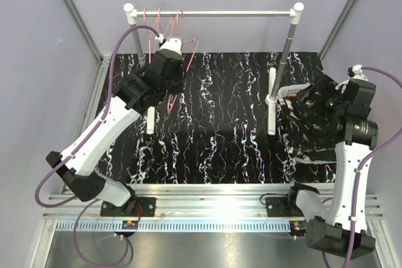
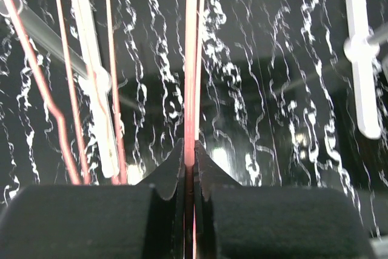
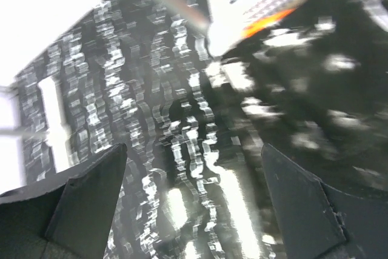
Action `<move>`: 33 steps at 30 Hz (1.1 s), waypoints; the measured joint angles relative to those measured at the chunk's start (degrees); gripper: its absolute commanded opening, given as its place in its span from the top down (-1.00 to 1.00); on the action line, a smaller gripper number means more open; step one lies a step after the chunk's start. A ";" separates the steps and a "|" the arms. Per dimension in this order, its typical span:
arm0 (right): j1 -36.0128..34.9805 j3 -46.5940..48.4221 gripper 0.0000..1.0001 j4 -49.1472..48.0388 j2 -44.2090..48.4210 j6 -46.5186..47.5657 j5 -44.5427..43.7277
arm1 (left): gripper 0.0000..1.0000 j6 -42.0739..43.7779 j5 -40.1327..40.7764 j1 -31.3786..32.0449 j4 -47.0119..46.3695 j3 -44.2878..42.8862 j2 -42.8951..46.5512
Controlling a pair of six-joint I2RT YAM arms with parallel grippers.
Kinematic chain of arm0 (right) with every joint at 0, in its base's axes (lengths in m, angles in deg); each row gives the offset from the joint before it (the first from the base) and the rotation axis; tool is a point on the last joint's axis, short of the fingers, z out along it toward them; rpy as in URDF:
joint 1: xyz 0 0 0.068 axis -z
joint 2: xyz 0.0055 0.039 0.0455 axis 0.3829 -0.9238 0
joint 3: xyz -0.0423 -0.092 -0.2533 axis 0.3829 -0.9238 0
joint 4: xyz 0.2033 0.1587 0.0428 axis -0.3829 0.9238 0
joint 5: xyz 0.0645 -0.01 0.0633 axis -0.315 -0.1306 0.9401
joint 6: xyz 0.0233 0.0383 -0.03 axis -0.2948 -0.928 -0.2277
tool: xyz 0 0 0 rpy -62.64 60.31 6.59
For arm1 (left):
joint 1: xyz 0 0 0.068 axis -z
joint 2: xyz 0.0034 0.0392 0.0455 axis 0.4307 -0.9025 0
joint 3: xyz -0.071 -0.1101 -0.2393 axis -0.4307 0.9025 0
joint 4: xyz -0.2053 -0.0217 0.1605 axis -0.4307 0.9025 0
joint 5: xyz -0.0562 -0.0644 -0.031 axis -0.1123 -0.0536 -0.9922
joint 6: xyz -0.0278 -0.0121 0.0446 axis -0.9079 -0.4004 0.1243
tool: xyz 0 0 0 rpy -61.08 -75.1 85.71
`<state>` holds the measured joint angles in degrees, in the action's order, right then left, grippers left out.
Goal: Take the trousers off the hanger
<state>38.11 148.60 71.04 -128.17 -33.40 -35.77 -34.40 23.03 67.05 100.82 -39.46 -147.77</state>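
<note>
Two arms, one rack — hanger count unclear.

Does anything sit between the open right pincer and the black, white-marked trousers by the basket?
Nothing visible does: the right pincer hangs open over the black trousers, only air between. The left pincer grips a pink hanger.

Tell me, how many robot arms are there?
2. The left arm reaches to the rail, its gripper pinching a pink hanger. The right arm bends beside the rack's right post. None look hidden.
</note>
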 measured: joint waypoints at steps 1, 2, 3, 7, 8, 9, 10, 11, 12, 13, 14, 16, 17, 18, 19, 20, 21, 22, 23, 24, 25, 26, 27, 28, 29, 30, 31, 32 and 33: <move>0.00 -0.79 -0.99 -0.70 0.46 -0.28 1.99 | 1.00 0.02 0.90 0.09 -1.05 0.00 -0.66; -0.15 -1.60 -0.99 -1.66 0.85 -0.70 3.87 | 1.00 0.02 1.62 0.20 -1.86 -0.07 -1.07; -0.26 -2.10 -0.99 -2.14 1.05 -1.01 5.01 | 1.00 0.00 2.38 0.33 -2.47 -0.24 -1.49; -2.71 -3.41 -0.99 -4.07 1.03 -2.21 9.49 | 1.00 0.07 5.22 0.68 -3.32 -6.93 -5.97; -3.67 -3.43 -0.99 -4.39 1.03 -2.34 10.27 | 1.00 0.09 5.92 0.68 -3.91 -9.49 -7.74; -4.26 -3.43 -0.99 -4.57 1.05 -2.34 10.93 | 1.00 0.11 6.56 0.68 -4.24 -12.11 -9.38; -5.14 -3.43 -0.99 -4.90 1.11 -2.38 11.50 | 1.00 0.15 7.23 0.68 -4.33 -14.62 -11.19; -5.88 -3.43 -0.99 -5.16 1.20 -2.38 12.04 | 1.00 0.11 7.78 0.63 -4.50 -16.65 -12.83; -6.45 -3.45 -0.99 -5.33 1.31 -2.38 12.44 | 1.00 0.11 8.44 0.63 -4.11 -18.51 -14.38; -7.10 -3.45 -0.99 -5.40 1.51 -2.38 12.76 | 1.00 0.04 9.07 0.63 -3.82 -19.74 -15.78; -7.82 -3.50 -0.99 -5.42 1.84 -2.36 12.94 | 1.00 0.00 9.51 0.63 -3.48 -20.41 -16.74; -9.14 -3.50 -0.99 -5.38 2.62 -2.25 12.94 | 1.00 -0.50 10.67 0.68 -2.43 -20.70 -18.47; -9.66 -3.50 -0.99 -5.33 3.04 -2.12 12.90 | 1.00 -0.72 10.91 0.74 -1.84 -20.59 -18.88; -10.14 -3.50 -0.99 -5.29 3.48 -1.92 12.83 | 1.00 -1.07 11.17 0.76 -1.27 -20.26 -19.17; -10.51 -3.48 -0.99 -5.25 3.80 -1.64 12.76 | 0.96 -1.44 11.39 0.74 -0.74 -19.65 -19.23; -10.84 -3.43 -0.99 -5.16 4.02 -1.38 12.66 | 0.93 -1.79 11.65 0.74 -0.33 -18.82 -19.21; -11.17 -3.23 -0.99 -4.79 4.07 -1.03 12.52 | 0.89 -2.21 11.82 0.70 -0.26 -17.77 -18.93; -11.61 -2.86 -0.99 -4.26 4.00 -0.61 12.17 | 0.68 -2.58 11.89 0.70 -0.20 -16.65 -18.64; -12.04 -2.54 -0.99 -3.82 3.93 -0.13 11.58 | 0.53 -2.67 11.93 0.70 -0.17 -15.74 -18.38; -12.50 -2.05 -0.99 -3.23 3.82 0.55 10.69 | 0.32 -2.97 11.91 0.70 -0.28 -14.34 -17.84; -12.98 -1.49 -0.99 -2.58 3.69 1.20 9.84 | 0.12 -3.08 11.89 0.70 -0.13 -13.27 -17.33; -13.62 -0.74 -0.99 -1.66 3.54 1.90 8.44 | -0.23 -3.15 11.87 0.70 -0.15 -12.24 -16.85; -14.45 0.04 -0.99 -0.83 3.41 2.75 6.84 | -0.36 -3.19 11.85 0.70 -0.22 -11.32 -16.22; -15.41 0.61 -0.99 -0.39 3.37 3.41 5.66 | -0.47 -3.30 11.72 0.70 -0.17 -10.21 -15.26; -16.83 1.25 -0.99 0.22 3.37 4.22 3.96 | -0.67 -3.34 11.63 0.70 -0.13 -9.16 -14.05; -18.03 1.79 -0.99 0.87 3.39 5.01 2.58 | -0.74 -3.19 11.61 0.70 -0.09 -8.24 -12.79; -19.32 2.21 -0.99 1.44 3.50 5.97 0.87 | -0.80 -3.19 11.61 0.70 -0.24 -7.28 -11.19; -20.55 2.60 -0.99 2.19 3.65 6.71 -0.72 | -0.85 -3.13 11.63 0.70 -0.31 -6.16 -9.29; -21.57 2.84 -0.99 2.71 3.87 7.39 -2.43 | -0.95 -2.89 11.72 0.70 -0.24 -5.01 -7.13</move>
<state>16.53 151.44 73.76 -124.30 -26.01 -38.20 -37.28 34.74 67.75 100.58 -44.47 -154.89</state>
